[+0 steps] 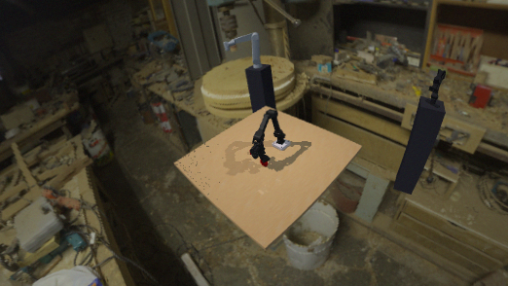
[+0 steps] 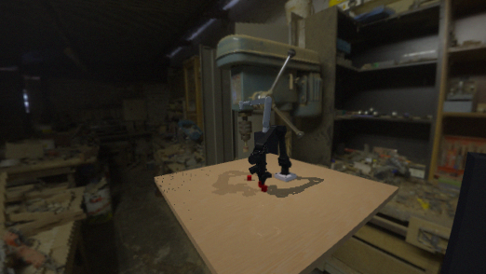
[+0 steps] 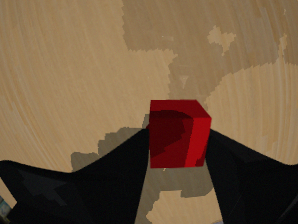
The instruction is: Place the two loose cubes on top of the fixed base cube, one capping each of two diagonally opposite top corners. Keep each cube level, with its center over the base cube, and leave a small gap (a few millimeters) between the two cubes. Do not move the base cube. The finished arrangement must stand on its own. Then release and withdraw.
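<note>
The base cube (image 1: 264,163) (image 2: 264,188) is red and stands on the table, partly hidden by my gripper. One red loose cube (image 2: 260,184) (image 3: 167,142) is between my fingertips, against the upper part of the base cube in the exterior view. Whether it rests fully on the base cube cannot be told. My gripper (image 1: 263,160) (image 2: 262,182) (image 3: 176,135) points down and is slightly open, with its fingers close on both sides of this cube. The other loose cube (image 2: 249,178) lies on the table, left of and behind the base cube; it is hidden behind the arm in the top view.
The table (image 1: 272,209) (image 2: 279,233) carries my arm on a white mounting plate (image 1: 282,145) (image 2: 285,177). A dark pillar (image 1: 262,88) with a pale arm stands behind the table, and another dark pillar (image 1: 420,141) with a black arm stands to the right.
</note>
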`<control>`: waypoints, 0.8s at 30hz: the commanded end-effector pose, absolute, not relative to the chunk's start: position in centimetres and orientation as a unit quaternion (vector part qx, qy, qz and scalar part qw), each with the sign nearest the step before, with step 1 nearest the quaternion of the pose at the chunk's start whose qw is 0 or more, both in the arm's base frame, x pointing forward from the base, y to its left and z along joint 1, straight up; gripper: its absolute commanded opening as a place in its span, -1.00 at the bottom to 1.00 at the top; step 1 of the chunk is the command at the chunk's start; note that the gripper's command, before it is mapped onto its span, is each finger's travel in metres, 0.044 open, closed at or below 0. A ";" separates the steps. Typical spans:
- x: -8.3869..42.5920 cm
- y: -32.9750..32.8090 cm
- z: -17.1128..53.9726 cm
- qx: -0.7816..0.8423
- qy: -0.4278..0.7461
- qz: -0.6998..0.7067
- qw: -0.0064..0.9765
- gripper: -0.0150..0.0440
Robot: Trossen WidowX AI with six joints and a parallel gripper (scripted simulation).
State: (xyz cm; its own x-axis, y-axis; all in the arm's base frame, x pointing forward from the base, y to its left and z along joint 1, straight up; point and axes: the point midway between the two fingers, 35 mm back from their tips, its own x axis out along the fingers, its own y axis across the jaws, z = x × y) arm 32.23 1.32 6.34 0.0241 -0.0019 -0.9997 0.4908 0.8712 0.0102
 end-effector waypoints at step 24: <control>32.2 1.3 9.4 0.181 0.675 -0.178 0.692 0.20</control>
State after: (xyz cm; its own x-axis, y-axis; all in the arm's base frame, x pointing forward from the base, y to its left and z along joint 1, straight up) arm 32.11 1.31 8.70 0.0178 -0.0024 -0.9998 0.4909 0.8712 0.0067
